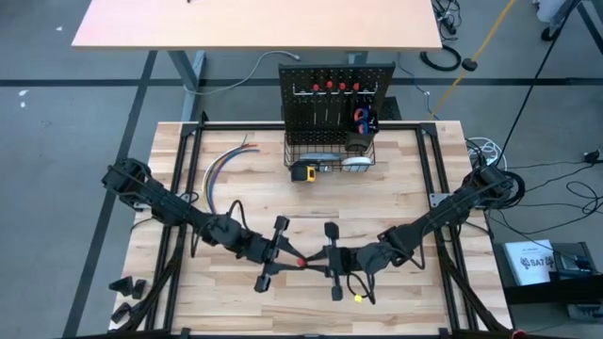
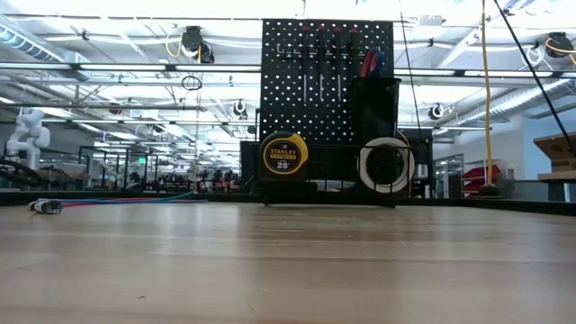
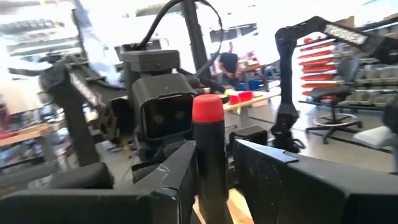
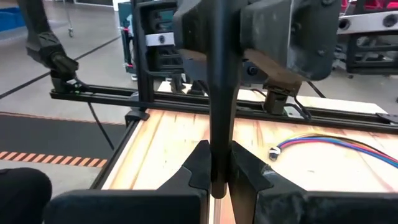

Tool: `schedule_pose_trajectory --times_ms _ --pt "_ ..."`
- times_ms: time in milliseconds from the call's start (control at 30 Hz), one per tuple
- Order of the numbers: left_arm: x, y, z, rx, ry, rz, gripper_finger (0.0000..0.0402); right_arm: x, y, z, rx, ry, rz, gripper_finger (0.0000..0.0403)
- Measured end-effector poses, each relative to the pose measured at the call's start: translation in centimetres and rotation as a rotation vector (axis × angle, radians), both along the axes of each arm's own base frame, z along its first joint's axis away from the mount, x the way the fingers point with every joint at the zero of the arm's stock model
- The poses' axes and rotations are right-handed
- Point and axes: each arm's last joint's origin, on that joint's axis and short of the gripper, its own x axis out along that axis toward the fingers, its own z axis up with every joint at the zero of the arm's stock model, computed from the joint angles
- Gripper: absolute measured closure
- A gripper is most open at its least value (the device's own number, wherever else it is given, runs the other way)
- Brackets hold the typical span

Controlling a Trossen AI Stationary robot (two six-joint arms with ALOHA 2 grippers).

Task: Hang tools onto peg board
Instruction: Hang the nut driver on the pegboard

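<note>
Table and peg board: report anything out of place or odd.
One thing stands out: a screwdriver is held off the table by the right gripper on the shaft, left gripper part open around the red-capped handle. The bundle of coloured wires lies loose by the peg board.

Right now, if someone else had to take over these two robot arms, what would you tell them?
Left gripper and right gripper meet mid-table, only the right one shut on a red-and-black screwdriver, the left part open around its handle, mid hand-over.
Peg board stands at the far edge. Done: screwdrivers on its hook rail, tape measure and a white reel in its basket.
Left: one gripper lets go, the other hangs this screwdriver. Something small and yellow lies near the right arm. The wire bundle stays.
</note>
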Motion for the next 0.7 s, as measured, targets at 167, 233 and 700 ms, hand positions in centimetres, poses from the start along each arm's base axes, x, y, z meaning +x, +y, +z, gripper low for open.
schedule_pose_trajectory --times_ms 167,233,700 --pt "0.13 0.21 -0.14 -0.023 0.029 0.040 0.0291 0.01 -0.04 -0.02 0.001 0.001 -0.009 0.0383" --pt "0.13 0.22 -0.14 -0.022 0.028 0.039 0.0291 0.04 -0.12 -0.07 -0.002 0.006 -0.011 0.0383" --pt "0.14 0.20 -0.21 -0.009 0.031 0.038 0.0352 0.09 -0.26 -0.22 -0.040 0.019 -0.005 0.0360"
